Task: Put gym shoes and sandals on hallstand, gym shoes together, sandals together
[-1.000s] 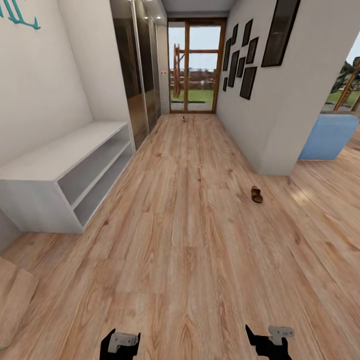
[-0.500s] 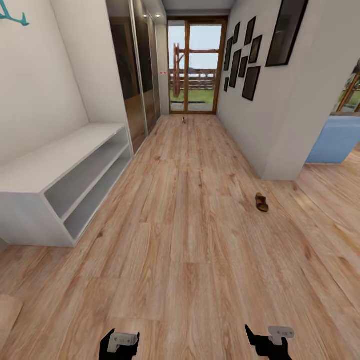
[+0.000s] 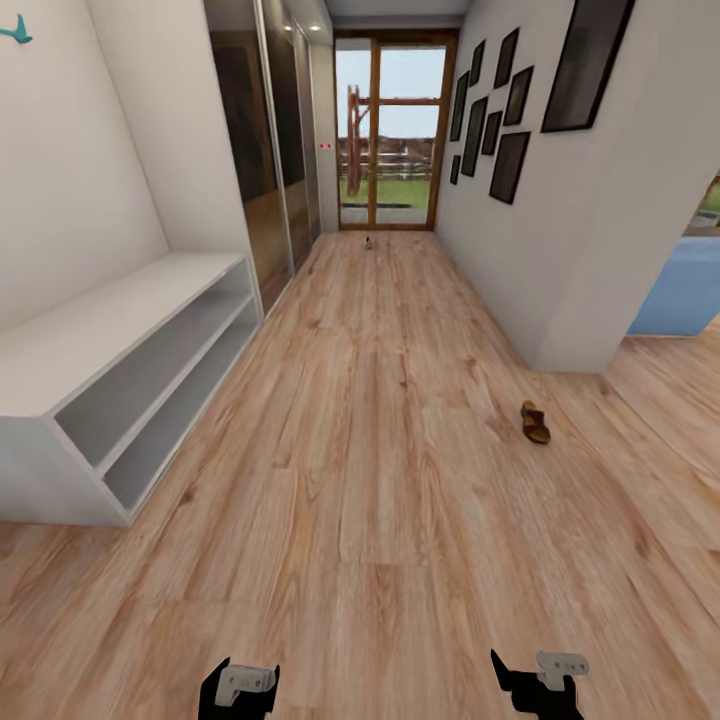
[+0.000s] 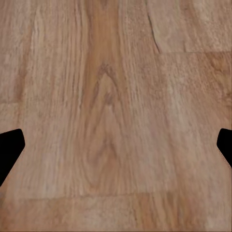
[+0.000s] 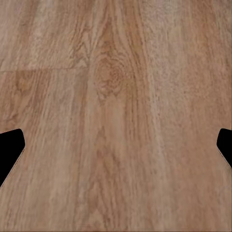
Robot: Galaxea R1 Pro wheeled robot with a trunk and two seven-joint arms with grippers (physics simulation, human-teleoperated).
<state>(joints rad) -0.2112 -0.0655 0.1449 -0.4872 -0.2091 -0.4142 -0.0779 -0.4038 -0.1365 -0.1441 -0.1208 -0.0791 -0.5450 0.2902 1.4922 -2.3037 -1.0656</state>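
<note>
One dark brown sandal point(image 3: 535, 422) lies on the corridor floor point(image 3: 380, 450) at the right, close to the corner of the white wall. The hallstand point(image 3: 110, 330) stands along the left wall, its top and both open shelves bare. Far down the corridor, by the glass door, lies a tiny pale object point(image 3: 368, 242), too small to tell whether it is a gym shoe. My left gripper point(image 3: 238, 690) and right gripper point(image 3: 540, 682) hang low at the near edge, far from the sandal. Both are open over bare planks, as the left wrist view point(image 4: 116, 150) and right wrist view point(image 5: 116, 150) show.
Dark mirrored wardrobe doors point(image 3: 270, 150) follow the hallstand on the left. A white wall with black picture frames point(image 3: 500, 130) lines the right and ends at a corner, past which stands a blue piece of furniture point(image 3: 680, 290). A glass door point(image 3: 390, 130) closes the corridor's far end.
The whole view has shifted: the hallstand slid toward the left edge and the sandal lower and to the right, so the camera moved forward. The things and grippers keep their places.
</note>
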